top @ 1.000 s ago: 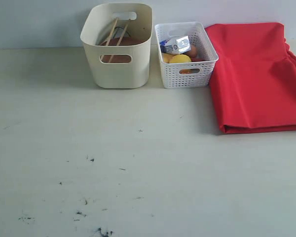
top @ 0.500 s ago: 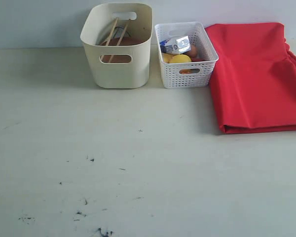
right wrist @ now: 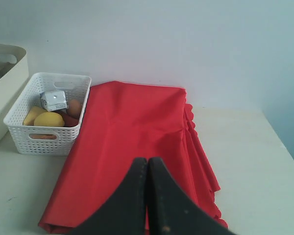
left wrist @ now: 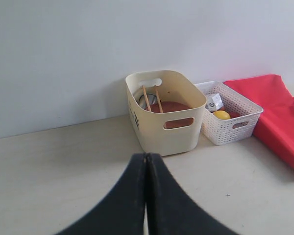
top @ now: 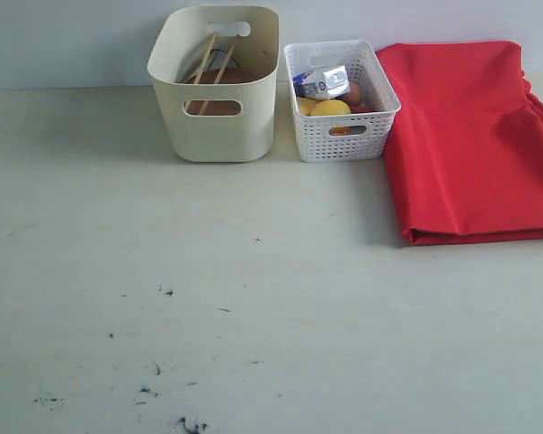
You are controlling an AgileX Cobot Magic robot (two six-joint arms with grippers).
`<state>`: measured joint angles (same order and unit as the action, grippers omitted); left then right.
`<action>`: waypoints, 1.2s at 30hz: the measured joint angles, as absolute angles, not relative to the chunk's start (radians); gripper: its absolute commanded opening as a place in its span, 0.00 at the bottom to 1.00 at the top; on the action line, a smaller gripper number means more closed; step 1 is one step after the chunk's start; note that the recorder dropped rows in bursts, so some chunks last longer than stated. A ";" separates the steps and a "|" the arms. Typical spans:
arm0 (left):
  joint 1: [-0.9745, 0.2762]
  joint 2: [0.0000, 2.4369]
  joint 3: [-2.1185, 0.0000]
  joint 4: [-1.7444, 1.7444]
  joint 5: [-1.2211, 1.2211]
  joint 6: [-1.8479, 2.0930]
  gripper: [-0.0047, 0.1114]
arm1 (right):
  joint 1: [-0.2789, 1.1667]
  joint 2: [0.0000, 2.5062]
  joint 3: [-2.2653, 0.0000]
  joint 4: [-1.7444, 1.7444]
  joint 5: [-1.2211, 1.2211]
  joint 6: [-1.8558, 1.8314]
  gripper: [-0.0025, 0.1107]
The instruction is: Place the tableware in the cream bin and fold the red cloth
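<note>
The cream bin (top: 215,134) at the back holds the chopsticks (top: 204,56) and brown plate (top: 235,76); the red cloth (top: 471,136) lies folded just right of the white basket (top: 341,137). The left gripper (left wrist: 145,156) and right gripper (right wrist: 147,160) are both pressed closed, empty

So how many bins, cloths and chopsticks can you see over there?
Bins: 2 (cream bin, white basket)
Cloths: 1 (red cloth)
Chopsticks: 2 (chopsticks, standing in the cream bin)
Total: 5
</note>
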<state>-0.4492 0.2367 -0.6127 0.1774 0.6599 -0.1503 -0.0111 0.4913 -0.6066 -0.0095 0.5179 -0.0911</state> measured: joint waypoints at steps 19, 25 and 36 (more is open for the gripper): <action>-0.447 0.237 -0.554 0.177 0.658 -0.153 0.04 | -0.011 0.491 -0.607 -0.009 0.518 -0.091 0.02; -0.374 0.238 -0.470 0.176 0.593 -0.240 0.04 | -0.011 0.491 -0.607 -0.009 0.518 -0.091 0.02; -0.161 0.173 -0.210 0.124 0.284 -0.276 0.04 | -0.011 0.491 -0.607 -0.009 0.518 -0.091 0.02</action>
<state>-0.1614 0.1726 -0.2102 0.1245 0.2842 -0.2765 -0.0111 0.4913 -0.6066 -0.0095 0.5179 -0.0911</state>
